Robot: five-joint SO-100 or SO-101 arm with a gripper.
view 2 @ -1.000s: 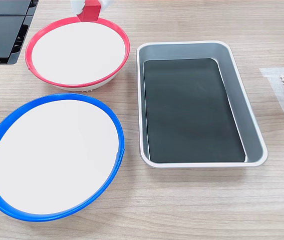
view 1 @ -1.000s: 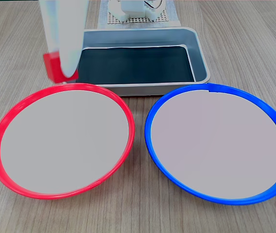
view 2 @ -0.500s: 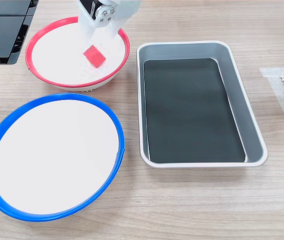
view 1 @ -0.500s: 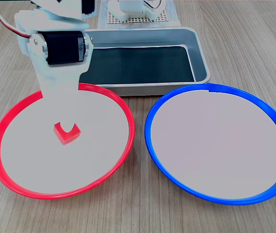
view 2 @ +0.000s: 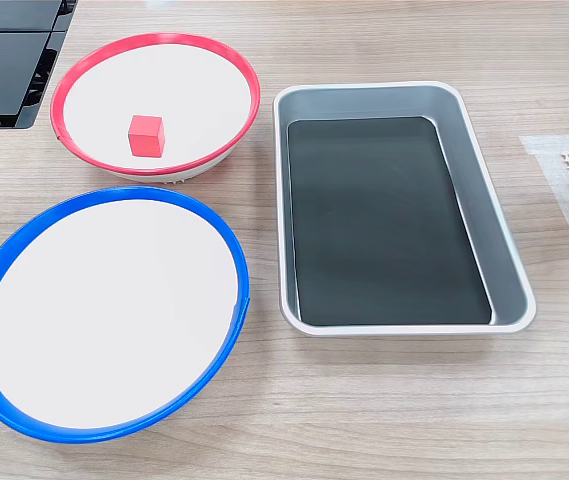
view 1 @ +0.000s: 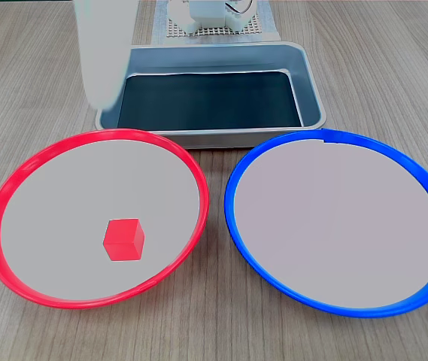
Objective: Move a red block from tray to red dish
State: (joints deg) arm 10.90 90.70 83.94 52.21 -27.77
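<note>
Gripper (view 1: 107,94): pale blurred shape above tray's left end in a fixed view; jaw state cannot be told. Red block (view 1: 123,239) lies free on red dish (view 1: 18,177) floor, apart from gripper. Tray (view 2: 484,215) beside it, blue dish (view 2: 226,250) adjacent

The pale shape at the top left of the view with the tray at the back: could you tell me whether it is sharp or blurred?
In that fixed view it is motion-blurred; the red block and red dish are crisp. In the other fixed view everything is sharp, evenly lit.
</note>
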